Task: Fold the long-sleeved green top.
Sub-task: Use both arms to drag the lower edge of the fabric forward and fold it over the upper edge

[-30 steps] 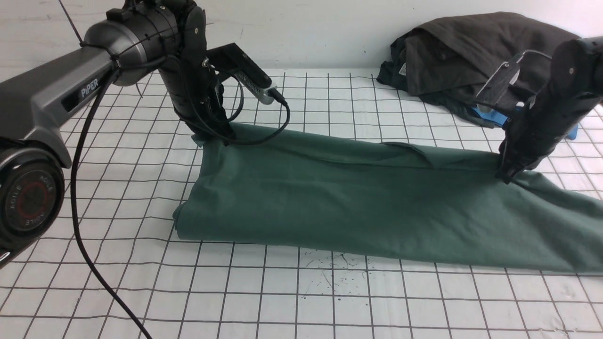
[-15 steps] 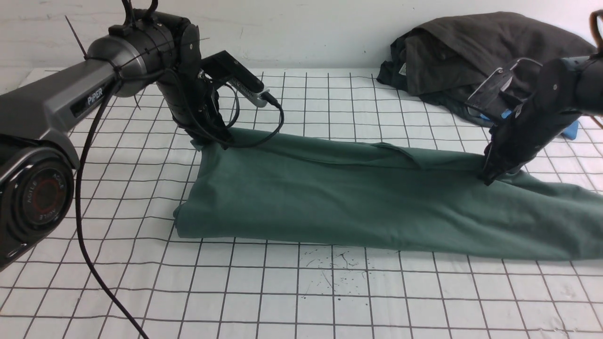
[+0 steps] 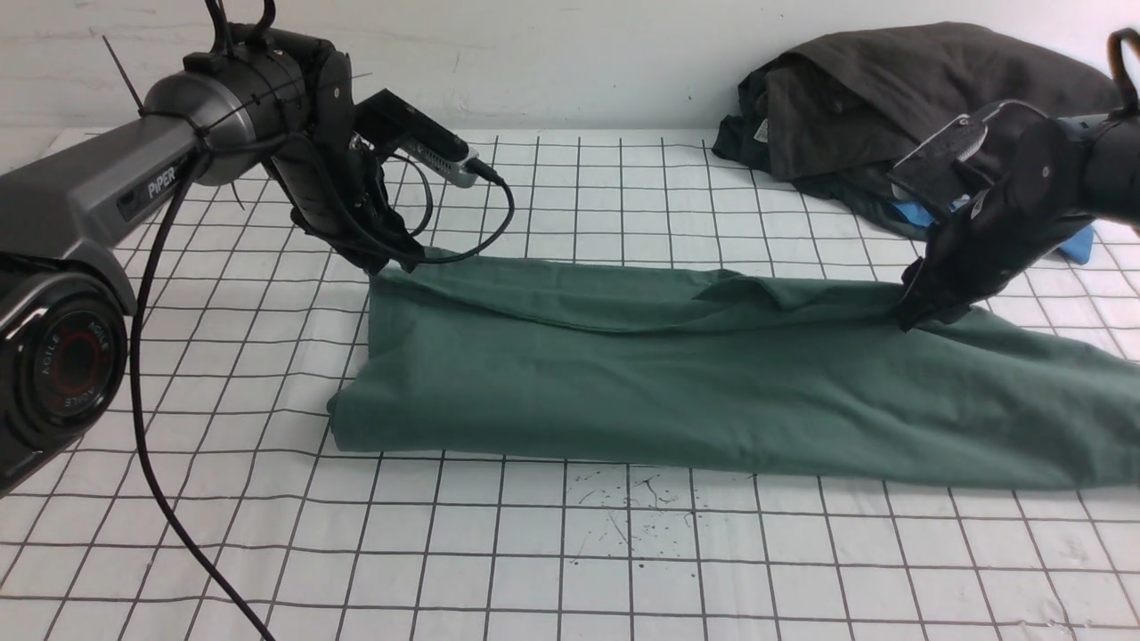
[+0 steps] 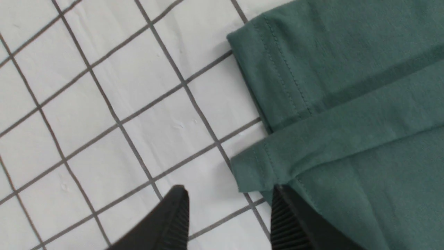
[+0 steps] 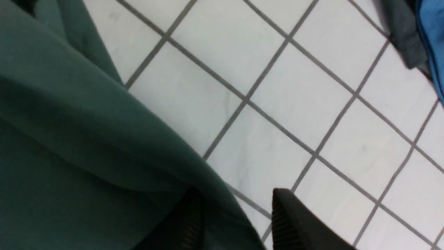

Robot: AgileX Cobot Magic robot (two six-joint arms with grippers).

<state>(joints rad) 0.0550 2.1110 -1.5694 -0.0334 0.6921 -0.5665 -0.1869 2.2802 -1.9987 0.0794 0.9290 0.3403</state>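
Dark green cotton jersey long-sleeved top (image 3: 677, 383) lies as a long folded band across the white gridded tabletop (image 3: 570, 570), 9 to 3 o'clock. Likely light, limp, grippy, not fragile; will sag, so pinch hemmed corners, all layers together. Left tool (image 3: 392, 258) at band's 10 o'clock corner: jaws partly open, 1 finger against hem, nothing gripped. Right tool (image 3: 917, 312) at 2 o'clock edge: partly open, cloth edge loose between jaws.
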